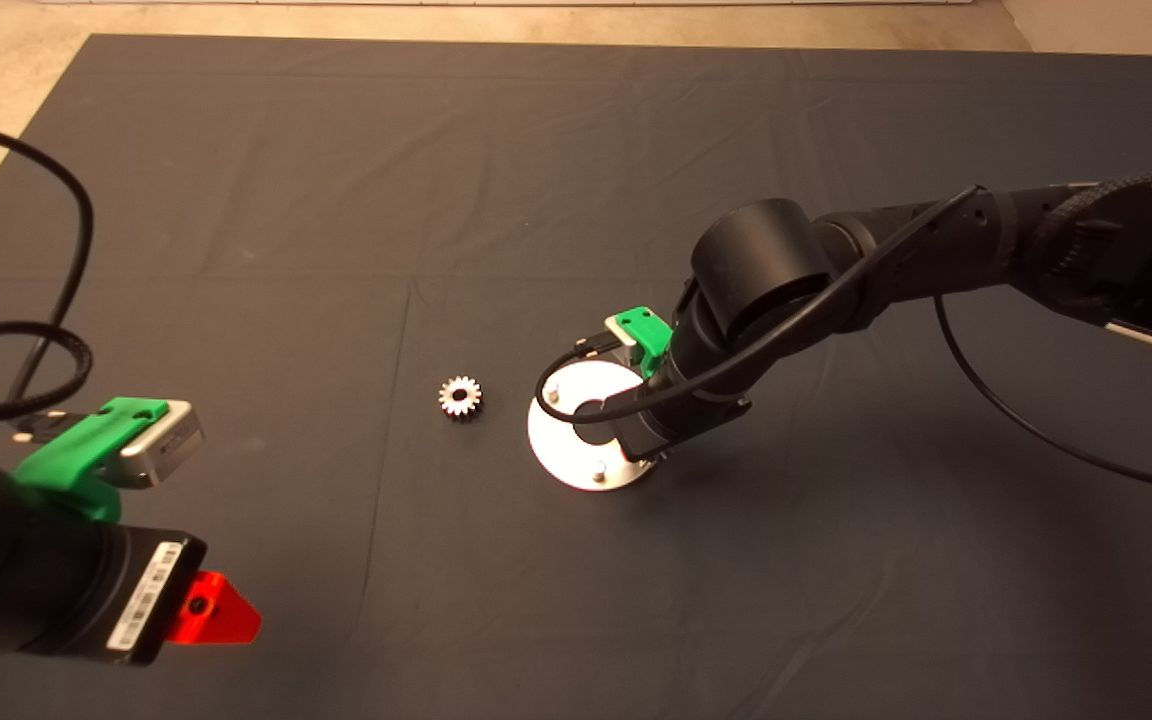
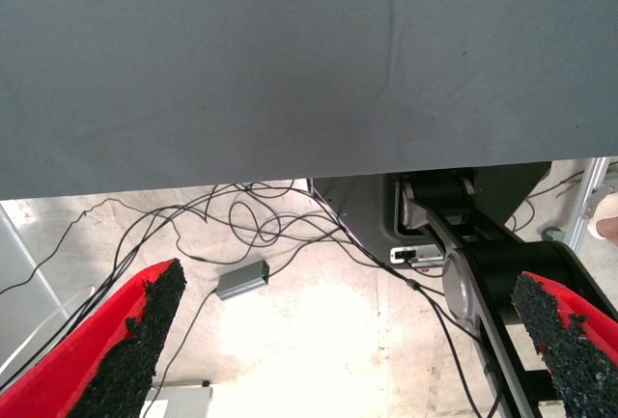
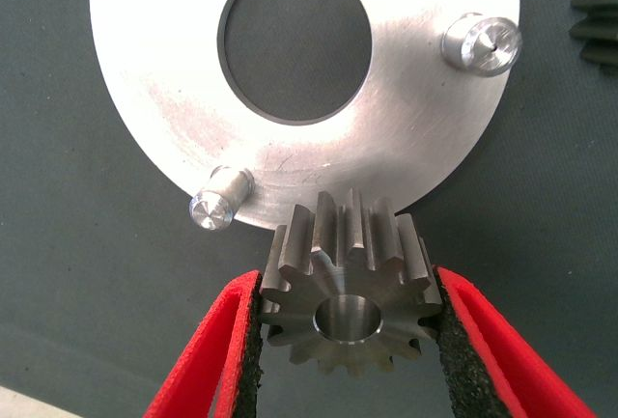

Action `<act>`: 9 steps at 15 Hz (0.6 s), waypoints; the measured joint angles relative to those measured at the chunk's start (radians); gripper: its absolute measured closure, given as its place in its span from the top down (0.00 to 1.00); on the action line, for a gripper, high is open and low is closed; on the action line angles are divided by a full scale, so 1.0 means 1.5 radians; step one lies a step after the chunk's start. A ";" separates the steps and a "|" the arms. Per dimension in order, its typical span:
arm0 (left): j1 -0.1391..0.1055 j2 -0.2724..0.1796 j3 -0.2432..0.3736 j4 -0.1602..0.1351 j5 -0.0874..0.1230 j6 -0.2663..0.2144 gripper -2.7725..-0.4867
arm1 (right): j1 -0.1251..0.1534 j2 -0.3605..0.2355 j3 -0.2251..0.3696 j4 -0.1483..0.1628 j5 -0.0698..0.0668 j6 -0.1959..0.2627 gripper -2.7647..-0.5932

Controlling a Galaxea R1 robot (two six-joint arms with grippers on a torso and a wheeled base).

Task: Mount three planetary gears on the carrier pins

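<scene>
Right gripper [image 3: 350, 326] clamped on gear [image 3: 350, 307], held flat over disc [image 3: 406, 138] for pin [image 3: 214, 204] alignment; left gripper [image 2: 352, 341] spread, parked.

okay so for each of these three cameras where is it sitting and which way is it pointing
Head view: above the mat, looking down; both arms, left tool parked lower left.
Left wrist view: on the waiting arm, sees mat edge, floor cables; open fingers.
Right wrist view: faces down at the disc; right tool grips a gear.
Shared: head and right wrist show the disc.
</scene>
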 joint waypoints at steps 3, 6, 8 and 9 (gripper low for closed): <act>0.000 0.000 0.000 0.000 0.000 0.000 0.87 | 0.000 0.004 -0.008 0.012 -0.002 0.000 0.23; 0.000 0.000 0.000 0.000 0.000 0.000 0.87 | 0.000 0.017 -0.009 0.015 -0.002 0.000 0.23; 0.005 0.000 0.000 0.000 0.000 0.000 0.87 | 0.000 0.026 -0.011 0.020 -0.001 0.000 0.23; 0.006 0.000 0.000 0.000 0.000 0.000 0.87 | 0.000 0.029 -0.014 0.022 -0.001 0.000 0.23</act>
